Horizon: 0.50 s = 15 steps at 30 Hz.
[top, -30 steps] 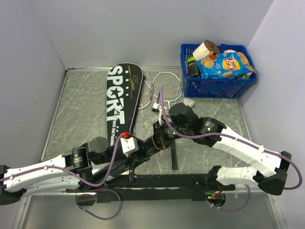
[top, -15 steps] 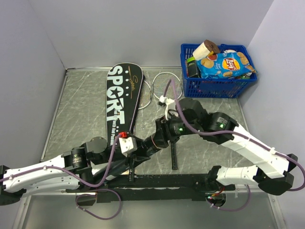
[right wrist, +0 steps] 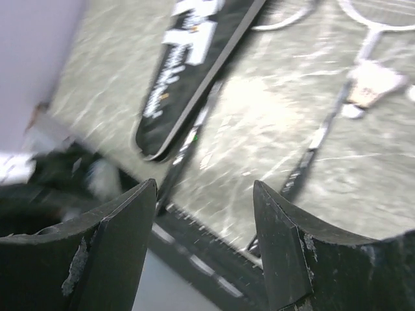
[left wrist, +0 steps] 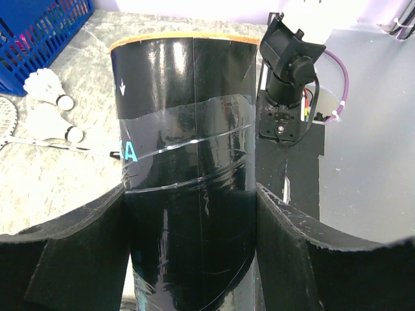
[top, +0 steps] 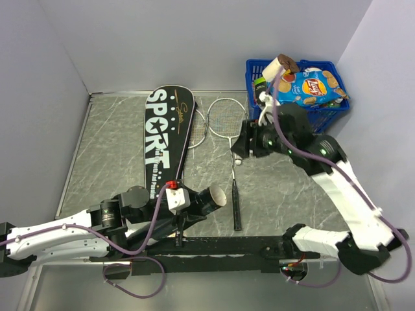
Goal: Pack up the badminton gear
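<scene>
- Top view: the left gripper [top: 196,203] is clamped on the long black tube [top: 211,196], low by the arm bases, with its open mouth angled toward mid-table. The right gripper [top: 241,146] hangs over the rackets [top: 227,116], jaws spread and empty. One shuttlecock [top: 238,161] shows just beneath it, beside a racket shaft. The "SPORT" cover [top: 165,136] lies flat to the left.
- Left wrist: both pads press the tube's glossy wall. It looks stiff, light and probably slippery, so a firm mid-body grip suits it. Two shuttlecocks [left wrist: 45,84] lie near the blue basket [left wrist: 39,32].
- Right wrist: blurred, but the fingers are wide apart with nothing between them. The shuttlecock ahead is featherlight with a crushable skirt, so I'd pinch it gently at the cork.
</scene>
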Each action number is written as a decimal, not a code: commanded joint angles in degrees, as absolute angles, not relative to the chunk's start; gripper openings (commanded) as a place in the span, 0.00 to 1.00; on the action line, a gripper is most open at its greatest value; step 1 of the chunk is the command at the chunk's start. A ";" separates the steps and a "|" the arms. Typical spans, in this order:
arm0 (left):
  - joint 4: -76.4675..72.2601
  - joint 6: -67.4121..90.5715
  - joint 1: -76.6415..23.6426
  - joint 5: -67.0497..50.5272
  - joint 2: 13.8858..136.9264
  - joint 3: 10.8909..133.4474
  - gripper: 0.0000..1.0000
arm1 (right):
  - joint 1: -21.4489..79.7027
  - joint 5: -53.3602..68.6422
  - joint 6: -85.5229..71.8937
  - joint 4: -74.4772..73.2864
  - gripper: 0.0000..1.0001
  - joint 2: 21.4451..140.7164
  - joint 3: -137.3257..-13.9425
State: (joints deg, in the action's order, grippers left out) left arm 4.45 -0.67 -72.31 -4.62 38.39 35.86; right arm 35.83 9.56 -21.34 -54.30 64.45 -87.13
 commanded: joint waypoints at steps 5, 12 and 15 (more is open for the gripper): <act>2.46 -0.44 -72.60 -4.31 37.62 37.71 0.45 | 27.78 4.48 -13.20 -49.30 0.71 83.02 -93.85; 3.25 -0.35 -72.86 -2.73 37.35 37.79 0.46 | 26.81 2.46 -2.74 -54.48 0.73 101.41 -106.86; 3.52 -0.35 -72.95 -2.02 37.35 37.88 0.46 | 26.81 1.41 -0.45 -56.51 0.73 107.48 -111.09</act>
